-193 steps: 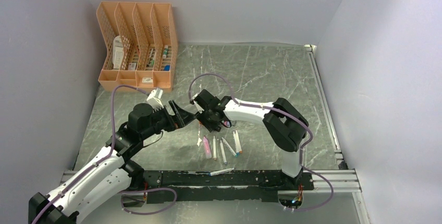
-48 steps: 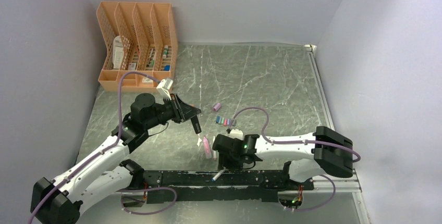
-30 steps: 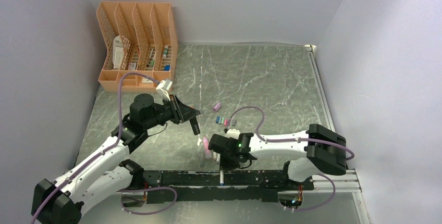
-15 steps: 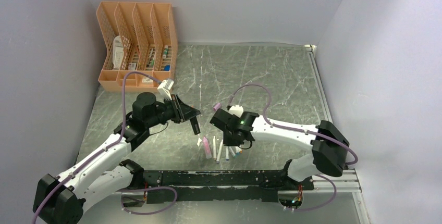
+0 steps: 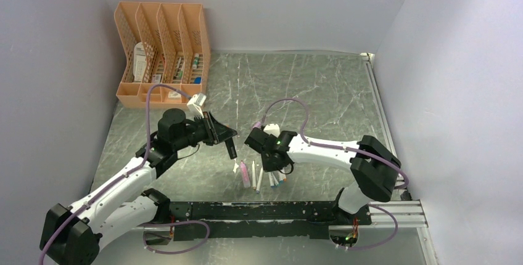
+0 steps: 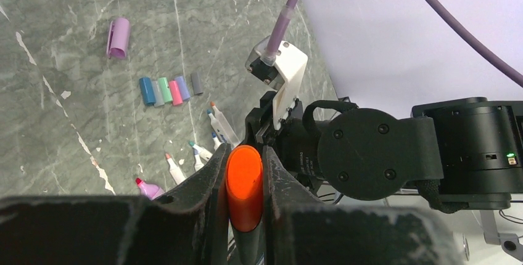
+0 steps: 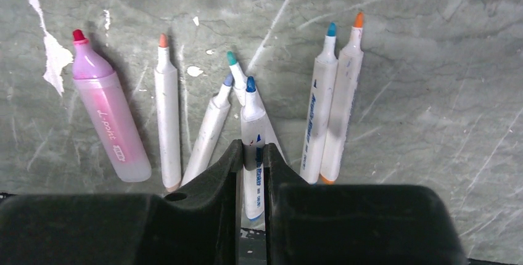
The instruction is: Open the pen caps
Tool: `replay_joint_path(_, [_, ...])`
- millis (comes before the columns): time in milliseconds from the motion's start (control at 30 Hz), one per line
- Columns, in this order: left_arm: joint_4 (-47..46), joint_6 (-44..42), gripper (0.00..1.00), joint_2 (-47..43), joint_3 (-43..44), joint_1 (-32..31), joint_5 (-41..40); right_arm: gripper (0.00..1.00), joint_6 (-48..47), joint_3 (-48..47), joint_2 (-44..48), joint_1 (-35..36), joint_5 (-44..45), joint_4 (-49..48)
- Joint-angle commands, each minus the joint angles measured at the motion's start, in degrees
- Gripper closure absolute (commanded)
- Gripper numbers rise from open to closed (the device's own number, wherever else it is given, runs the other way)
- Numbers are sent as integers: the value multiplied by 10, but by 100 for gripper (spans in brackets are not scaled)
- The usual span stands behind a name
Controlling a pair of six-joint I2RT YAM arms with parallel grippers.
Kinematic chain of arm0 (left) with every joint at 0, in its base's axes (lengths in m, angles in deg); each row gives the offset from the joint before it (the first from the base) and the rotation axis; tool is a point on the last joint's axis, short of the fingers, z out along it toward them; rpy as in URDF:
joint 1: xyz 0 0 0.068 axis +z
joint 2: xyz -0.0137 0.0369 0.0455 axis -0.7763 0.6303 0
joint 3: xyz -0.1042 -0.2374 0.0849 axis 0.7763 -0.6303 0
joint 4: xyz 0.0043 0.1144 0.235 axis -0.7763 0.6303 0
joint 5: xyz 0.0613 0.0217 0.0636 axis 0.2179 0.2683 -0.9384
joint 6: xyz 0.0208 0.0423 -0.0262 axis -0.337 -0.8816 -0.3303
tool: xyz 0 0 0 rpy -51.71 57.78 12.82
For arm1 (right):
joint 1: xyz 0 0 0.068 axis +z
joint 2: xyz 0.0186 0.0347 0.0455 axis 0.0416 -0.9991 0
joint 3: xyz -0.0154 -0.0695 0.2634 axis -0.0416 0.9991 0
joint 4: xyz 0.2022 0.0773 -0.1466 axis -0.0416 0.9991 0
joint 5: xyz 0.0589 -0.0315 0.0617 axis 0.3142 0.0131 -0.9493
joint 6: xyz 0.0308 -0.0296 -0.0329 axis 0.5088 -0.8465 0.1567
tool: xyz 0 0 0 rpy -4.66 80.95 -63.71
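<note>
My left gripper (image 6: 244, 157) is shut on a chunky orange pen cap (image 6: 243, 185) that sits on a dark barrel, held above the table left of centre (image 5: 229, 148). In the left wrist view a row of loose pen caps lies on the table: blue (image 6: 146, 91), teal (image 6: 163, 89), pink (image 6: 176, 93) and grey (image 6: 197, 83). A pale purple cap (image 6: 118, 37) lies apart, farther back. My right gripper (image 7: 253, 151) is shut on an uncapped white pen with a blue tip (image 7: 251, 117), low over several uncapped pens (image 5: 265, 177).
A pink highlighter (image 7: 111, 123) lies uncapped at the left end of the pen row. An orange file organizer (image 5: 161, 55) stands at the back left. A black rail (image 5: 277, 211) runs along the near edge, and walls close in both sides.
The right arm swung from the near rail back to the row of uncapped pens, carrying the white blue-tipped pen. The left arm has barely moved and now holds the orange cap.
</note>
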Motion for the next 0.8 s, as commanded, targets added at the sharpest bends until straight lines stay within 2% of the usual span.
replay_joint_path(0, [-27,10,93,10,13,4,12,88,-28,-4,3,3,-1,-31])
replay_joint_path(100, [-38,13,93,24,13,4,17,83,-44,-7,0,4,-13,-41])
replay_joint_path(200, [-48,17,93,35,15,4,20,62,-53,-7,-2,4,-27,-45])
replay_joint_path(233, [-51,19,93,39,17,4,21,59,-54,-9,3,4,-30,-45])
replay_joint_path(367, [-76,32,93,53,18,4,34,54,-69,-22,50,-1,-33,-37])
replay_joint_path(500, [-146,65,93,66,-1,4,61,53,-99,-41,124,-18,-63,-54])
replay_joint_path(667, [-282,120,93,84,-36,4,102,49,-126,10,262,-87,-228,-164])
replay_joint_path(767, [-348,149,93,89,-55,4,107,48,-124,29,295,-121,-306,-214])
